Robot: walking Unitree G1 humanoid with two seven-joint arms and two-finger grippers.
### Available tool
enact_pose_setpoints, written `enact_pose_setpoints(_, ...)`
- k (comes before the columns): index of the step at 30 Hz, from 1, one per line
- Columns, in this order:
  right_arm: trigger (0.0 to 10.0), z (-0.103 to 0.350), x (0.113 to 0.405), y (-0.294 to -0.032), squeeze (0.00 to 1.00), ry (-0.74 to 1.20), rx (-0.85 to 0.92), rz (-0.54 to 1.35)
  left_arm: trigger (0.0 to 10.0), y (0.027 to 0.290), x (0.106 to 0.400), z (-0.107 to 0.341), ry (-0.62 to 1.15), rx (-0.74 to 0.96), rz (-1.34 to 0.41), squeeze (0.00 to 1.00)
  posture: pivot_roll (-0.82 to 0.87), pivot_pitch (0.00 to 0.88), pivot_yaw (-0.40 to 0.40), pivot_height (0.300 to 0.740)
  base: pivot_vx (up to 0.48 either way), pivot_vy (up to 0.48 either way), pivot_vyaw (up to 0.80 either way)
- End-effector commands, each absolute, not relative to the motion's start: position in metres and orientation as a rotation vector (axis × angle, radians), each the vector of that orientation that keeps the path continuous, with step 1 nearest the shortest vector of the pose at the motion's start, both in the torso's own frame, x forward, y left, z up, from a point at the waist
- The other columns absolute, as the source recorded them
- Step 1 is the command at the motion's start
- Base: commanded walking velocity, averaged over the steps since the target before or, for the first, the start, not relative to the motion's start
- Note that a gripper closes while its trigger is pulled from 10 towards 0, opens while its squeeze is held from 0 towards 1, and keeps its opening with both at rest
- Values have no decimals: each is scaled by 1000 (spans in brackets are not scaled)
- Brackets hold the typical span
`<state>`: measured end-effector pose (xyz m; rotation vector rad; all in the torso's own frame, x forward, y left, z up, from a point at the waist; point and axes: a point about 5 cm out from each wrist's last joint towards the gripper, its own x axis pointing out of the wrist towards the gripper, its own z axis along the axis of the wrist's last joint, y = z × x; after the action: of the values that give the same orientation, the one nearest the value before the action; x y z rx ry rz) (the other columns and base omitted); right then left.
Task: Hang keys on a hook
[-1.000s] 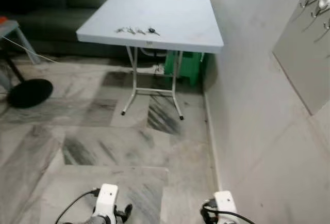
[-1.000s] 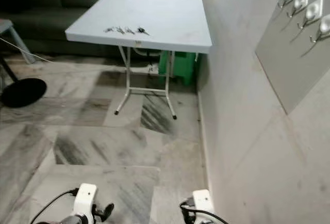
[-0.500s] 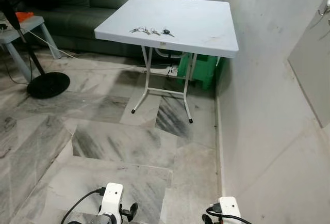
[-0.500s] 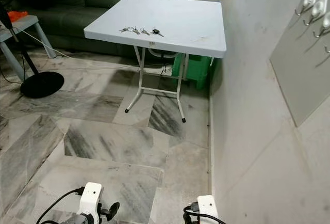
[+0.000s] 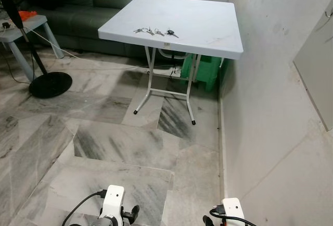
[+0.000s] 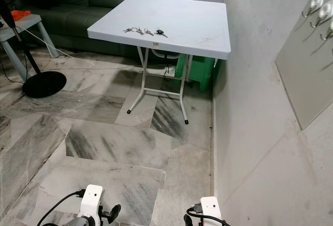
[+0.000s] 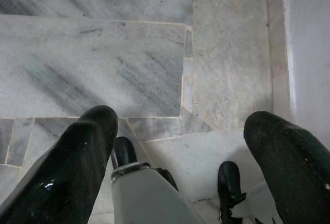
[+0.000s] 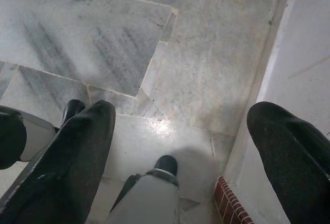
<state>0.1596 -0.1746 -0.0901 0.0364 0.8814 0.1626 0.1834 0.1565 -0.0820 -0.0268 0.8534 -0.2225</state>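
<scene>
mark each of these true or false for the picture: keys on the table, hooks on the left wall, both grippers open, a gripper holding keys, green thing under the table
1. The keys lie on the white table. True.
2. The hooks are on the left wall. False: they sit on a panel on the wall to the robot's right.
3. The left gripper and right gripper are both open. True.
4. One gripper holds keys. False: both hang empty above the marble floor.
5. A green object stands under the table. True.

Left pincer (image 7: 180, 146) over marble floor (image 7: 129, 53)
Fingers (image 7: 72, 167) spread wide, nothing between them; robot's feet below, wall (image 7: 309, 43) alongside.
</scene>
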Motion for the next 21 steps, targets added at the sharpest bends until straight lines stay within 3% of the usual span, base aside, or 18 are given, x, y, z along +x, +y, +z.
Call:
enact_pose_setpoints(1, 10000, -90, 160, -176, 0, 872, 50, 158, 10000, 158, 180, -83, 864, -36, -221, 0, -2, 0, -52, 740, 0, 461, 0)
enact_pose_setpoints(21, 10000, -90, 158, -176, 0, 870, 53, 160, 10000, 158, 178, -84, 866, -48, -220, 0, 4, 0, -57, 740, 0, 468, 0)
